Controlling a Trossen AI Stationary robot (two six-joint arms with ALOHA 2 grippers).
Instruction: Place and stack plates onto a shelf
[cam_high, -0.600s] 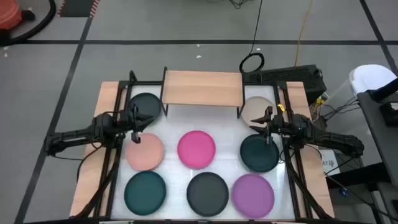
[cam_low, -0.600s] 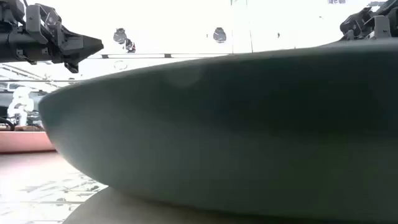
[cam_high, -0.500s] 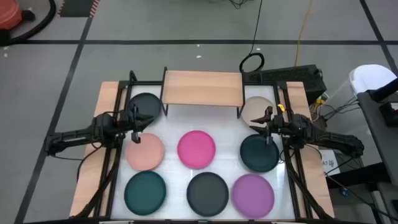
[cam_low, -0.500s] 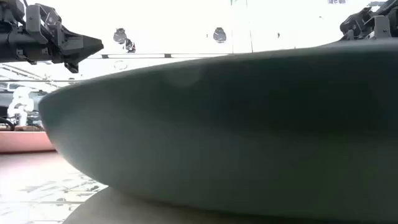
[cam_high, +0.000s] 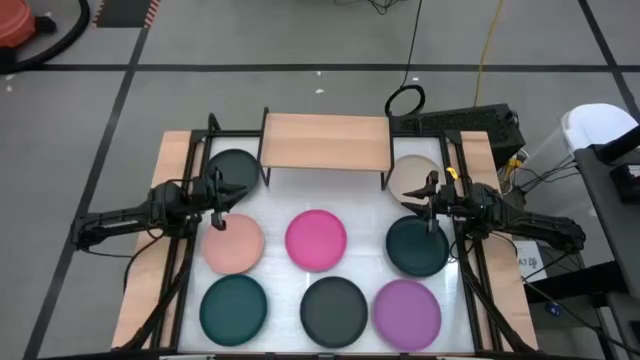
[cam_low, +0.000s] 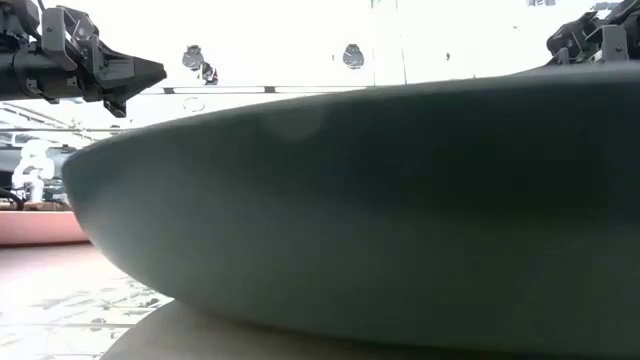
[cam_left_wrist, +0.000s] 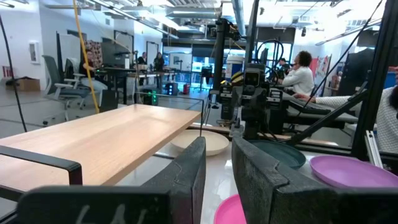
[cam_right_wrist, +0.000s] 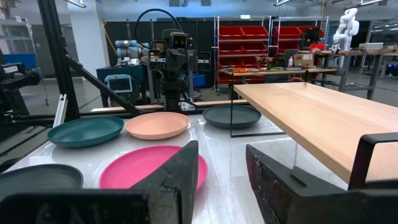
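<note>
Eight plates lie flat on the white table. In the high view they are charcoal, beige, salmon, magenta, dark teal, a second dark teal, a second charcoal and purple. The shelf stands at the far edge on thin black legs, and its wooden top is bare. My left gripper hovers between the charcoal and salmon plates, narrowly open. My right gripper hovers between the beige and dark teal plates, open.
Black frame rails run along the table's left and right sides under the arms. In the low view a dark plate close to the camera hides most of the table. People sit at desks in the room beyond.
</note>
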